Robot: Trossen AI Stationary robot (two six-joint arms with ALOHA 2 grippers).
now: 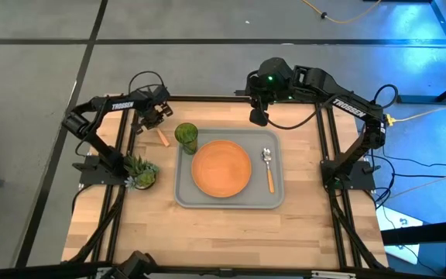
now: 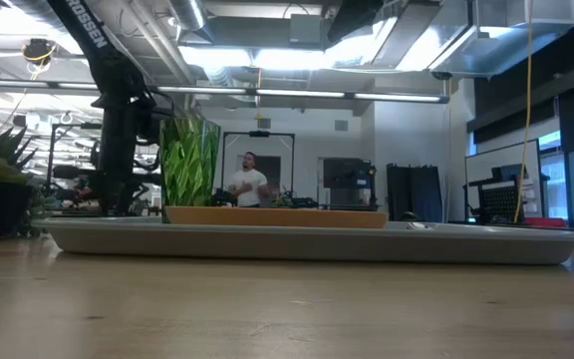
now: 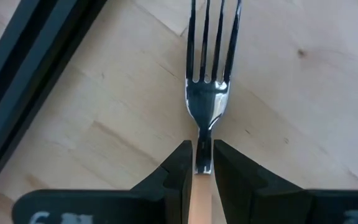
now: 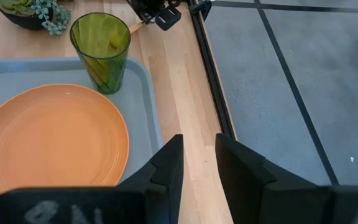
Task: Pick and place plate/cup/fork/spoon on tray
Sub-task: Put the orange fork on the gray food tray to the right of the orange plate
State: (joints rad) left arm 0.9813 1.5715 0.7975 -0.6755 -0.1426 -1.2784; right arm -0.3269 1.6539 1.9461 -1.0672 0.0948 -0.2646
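Fork lies on bare wood outside the tray, in the upper left of the high view, just left of the tray's upper-left corner. The left gripper is down over it: in the left wrist view the two dark fingers stand part open on either side of the neck, where the silver head meets the orange handle, with the tines pointing away from the wrist.

The tray sits at the centre of the table. The plate lies in its middle. The cup stands upright in the tray's upper-left corner, just beside the plate's rim; whether they touch cannot be told. The spoon lies along the tray's right side, bowl toward the top of the frame, handle toward the bottom, just beside the plate.

The right gripper hangs above the table's far edge near the tray's upper-right corner, its fingers apart and holding nothing.

A small potted plant stands on the wood left of the tray. In the low view a person shows far off in the room behind.
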